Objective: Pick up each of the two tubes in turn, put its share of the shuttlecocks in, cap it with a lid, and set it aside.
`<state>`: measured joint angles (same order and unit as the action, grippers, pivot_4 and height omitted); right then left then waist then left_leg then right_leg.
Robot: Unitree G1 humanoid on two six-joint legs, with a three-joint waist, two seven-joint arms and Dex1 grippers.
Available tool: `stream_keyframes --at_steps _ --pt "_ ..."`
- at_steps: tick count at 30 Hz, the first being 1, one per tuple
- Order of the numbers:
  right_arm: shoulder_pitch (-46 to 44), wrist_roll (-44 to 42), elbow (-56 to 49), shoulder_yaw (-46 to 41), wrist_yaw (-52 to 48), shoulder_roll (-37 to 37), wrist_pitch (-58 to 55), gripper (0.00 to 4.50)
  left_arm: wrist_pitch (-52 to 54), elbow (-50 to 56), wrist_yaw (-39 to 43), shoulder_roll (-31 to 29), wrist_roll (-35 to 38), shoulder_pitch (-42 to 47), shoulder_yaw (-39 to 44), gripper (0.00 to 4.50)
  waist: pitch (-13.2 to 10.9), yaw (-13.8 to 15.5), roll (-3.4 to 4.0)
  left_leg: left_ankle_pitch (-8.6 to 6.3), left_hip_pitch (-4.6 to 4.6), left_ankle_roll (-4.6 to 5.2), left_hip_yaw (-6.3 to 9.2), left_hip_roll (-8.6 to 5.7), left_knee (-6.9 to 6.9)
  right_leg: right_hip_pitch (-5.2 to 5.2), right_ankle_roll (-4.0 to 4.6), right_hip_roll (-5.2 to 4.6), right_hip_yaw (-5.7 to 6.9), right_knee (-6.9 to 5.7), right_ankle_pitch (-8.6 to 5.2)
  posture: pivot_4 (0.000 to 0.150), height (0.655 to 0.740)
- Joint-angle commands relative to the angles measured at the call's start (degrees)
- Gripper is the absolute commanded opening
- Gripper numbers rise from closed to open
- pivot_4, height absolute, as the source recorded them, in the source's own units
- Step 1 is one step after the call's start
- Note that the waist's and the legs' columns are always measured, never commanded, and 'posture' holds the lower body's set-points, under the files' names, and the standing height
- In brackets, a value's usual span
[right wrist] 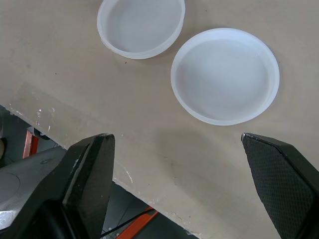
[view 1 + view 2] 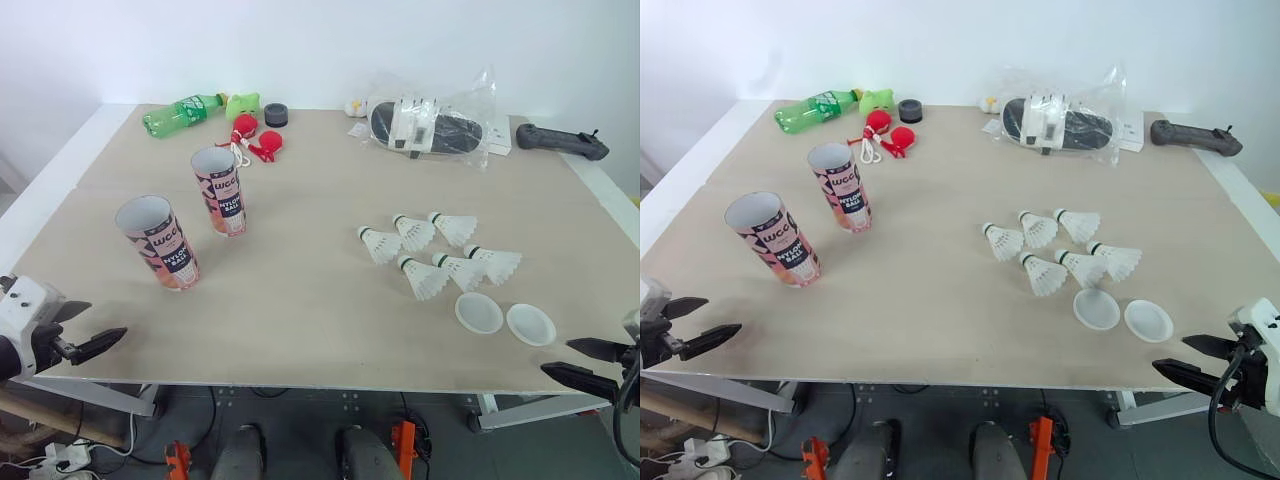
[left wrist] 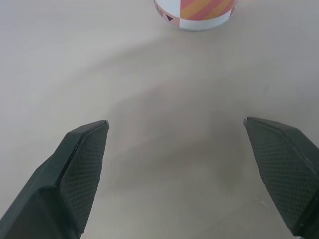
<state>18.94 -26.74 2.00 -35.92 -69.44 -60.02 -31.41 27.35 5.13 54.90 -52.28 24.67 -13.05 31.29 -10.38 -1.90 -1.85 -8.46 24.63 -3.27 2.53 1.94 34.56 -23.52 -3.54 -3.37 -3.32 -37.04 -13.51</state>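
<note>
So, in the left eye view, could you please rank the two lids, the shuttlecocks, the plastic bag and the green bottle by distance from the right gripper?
From the right gripper:
1. Lids, just ahead of it.
2. Shuttlecocks, mid-table, right side.
3. Plastic bag, far edge.
4. Green bottle, far left corner.

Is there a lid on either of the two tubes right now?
No, the near tube and far tube stand open, and both lids lie on the table.

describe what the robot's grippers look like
Both the left gripper and right gripper have two black wedge-shaped fingers tapering to points, with cross-hatched inner faces. Each sits on a white wrist housing; a black cable loops by the right one.
</note>
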Motion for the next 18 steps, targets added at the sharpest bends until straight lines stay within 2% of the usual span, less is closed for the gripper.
stream_keyframes --at_steps 1,18 --pt "-0.5 -0.6 -1.3 -0.5 0.3 0.2 -0.4 4.37 0.5 1.5 -0.4 -0.8 0.5 0.7 1.2 4.50 0.0 0.0 0.00 0.00 -0.01 0.00 0.00 0.00 0.00 0.02 0.00 0.00 0.00 0.00 0.00 0.150 0.7400" --pt "0.0 -0.6 -2.2 -1.5 0.1 0.6 -1.2 4.37 2.0 2.8 -1.5 -0.8 0.6 1.3 1.4 4.50 0.0 0.0 0.00 0.00 -0.12 0.00 -0.04 0.06 0.00 0.11 0.00 0.00 0.00 0.00 0.00 0.150 0.7400"
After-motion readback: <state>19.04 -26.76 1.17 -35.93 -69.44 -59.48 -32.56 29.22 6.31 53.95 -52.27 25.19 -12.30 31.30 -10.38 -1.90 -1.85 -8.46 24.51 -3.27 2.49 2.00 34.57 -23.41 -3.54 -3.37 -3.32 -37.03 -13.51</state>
